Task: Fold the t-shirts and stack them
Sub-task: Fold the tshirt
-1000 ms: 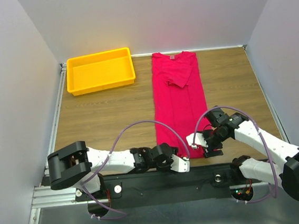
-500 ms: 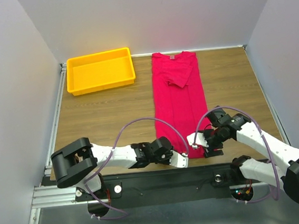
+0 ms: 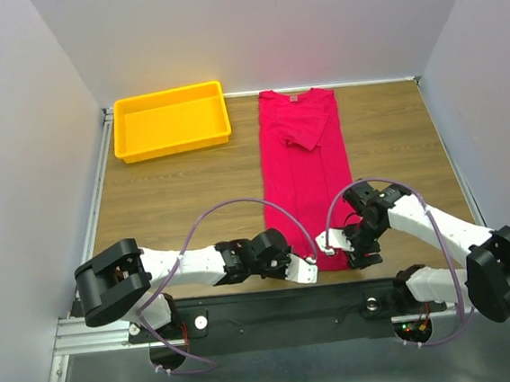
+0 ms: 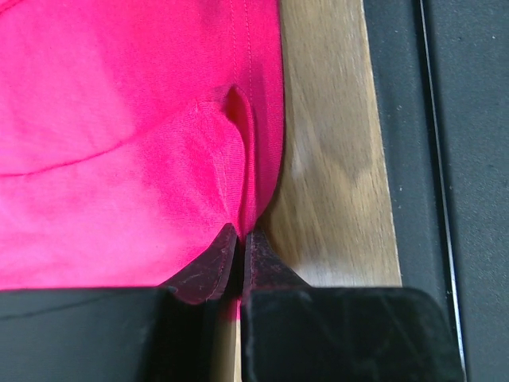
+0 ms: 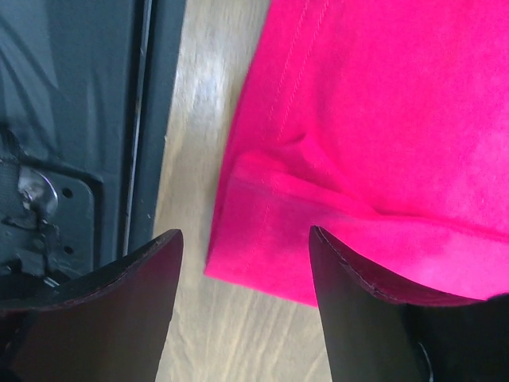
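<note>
One bright crimson-pink short-sleeved cloth t-shirt (image 3: 305, 164) is seen laid out on the brown wooden table (image 3: 183, 193), right of centre. It is folded lengthwise into a long narrow strip, collar at the far edge, hem at the near edge just before the black base rail (image 3: 276, 311). One sleeve is turned in across the chest. A small pale neck label is noted at the collar.

Left gripper (image 4: 240, 235): set low at the near-left corner of the hem. Its jaws are pinched together on a small ridge of the t-shirt's cloth, which is puckered up just ahead of the fingertips; the stitched hem edge runs beside them, bare wood to its outer side.

Right gripper (image 5: 245, 235): set at the near-right corner of the hem. Its jaws stand apart, one finger over bare wood outside the corner, the other over the cloth. Nothing is held between them. Contact with the cloth cannot be judged.

A rectangular yellow plastic tray (image 3: 170, 93) is noted at the far left of the table, well apart from the t-shirt
</note>
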Available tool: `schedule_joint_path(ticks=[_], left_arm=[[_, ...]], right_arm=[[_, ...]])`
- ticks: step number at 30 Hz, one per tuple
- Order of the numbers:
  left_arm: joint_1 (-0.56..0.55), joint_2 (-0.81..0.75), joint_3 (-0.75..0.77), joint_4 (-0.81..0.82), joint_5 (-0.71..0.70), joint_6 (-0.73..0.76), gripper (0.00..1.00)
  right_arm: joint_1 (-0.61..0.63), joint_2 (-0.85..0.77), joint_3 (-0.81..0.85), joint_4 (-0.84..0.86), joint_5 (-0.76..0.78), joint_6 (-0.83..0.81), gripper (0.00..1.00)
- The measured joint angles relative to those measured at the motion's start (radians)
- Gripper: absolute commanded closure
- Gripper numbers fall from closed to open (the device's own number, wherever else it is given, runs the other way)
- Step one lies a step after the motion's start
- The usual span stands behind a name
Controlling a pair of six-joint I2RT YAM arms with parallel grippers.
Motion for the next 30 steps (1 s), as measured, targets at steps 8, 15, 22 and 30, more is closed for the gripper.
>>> schedule_joint_path(ticks=[8,15,22,30], left_arm=[[0.014,-0.006,0.000,-0.016,0.031,-0.009,1.00],[0.020,-0.010,0.010,-0.024,0.042,-0.027,1.00],[0.029,-0.026,0.013,-0.090,0.060,-0.033,1.00],[0.035,-0.047,0.009,-0.134,0.053,-0.053,1.00]], right_arm=[[0.029,0.046,0.004,-0.005,0.062,-0.012,0.29],[0.147,0.120,0.017,0.006,0.094,0.060,0.31],[0.246,0.130,0.013,0.056,0.171,0.185,0.35],[0.286,0.116,-0.016,0.144,0.274,0.338,0.48]])
